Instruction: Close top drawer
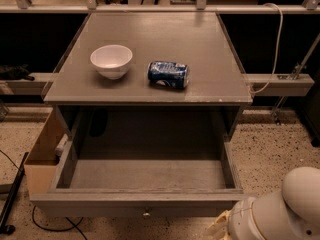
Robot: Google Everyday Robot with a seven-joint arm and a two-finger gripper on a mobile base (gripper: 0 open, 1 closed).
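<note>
The top drawer (145, 176) of the grey cabinet stands pulled far out toward me, and its inside is empty. Its front panel (100, 205) runs along the bottom of the view, with a small round metal knob (146, 214) at its centre. My white arm (280, 211) comes in at the bottom right corner. The gripper (218, 227) shows only as a pale tip at the bottom edge, just right of the knob and in front of the drawer's front right corner.
A white bowl (111, 60) and a blue can lying on its side (168, 74) sit on the cabinet top (200, 44). A cardboard box (42, 154) stands on the floor against the cabinet's left side. Cables lie on the floor at the left. A white cable (272, 49) hangs at the right.
</note>
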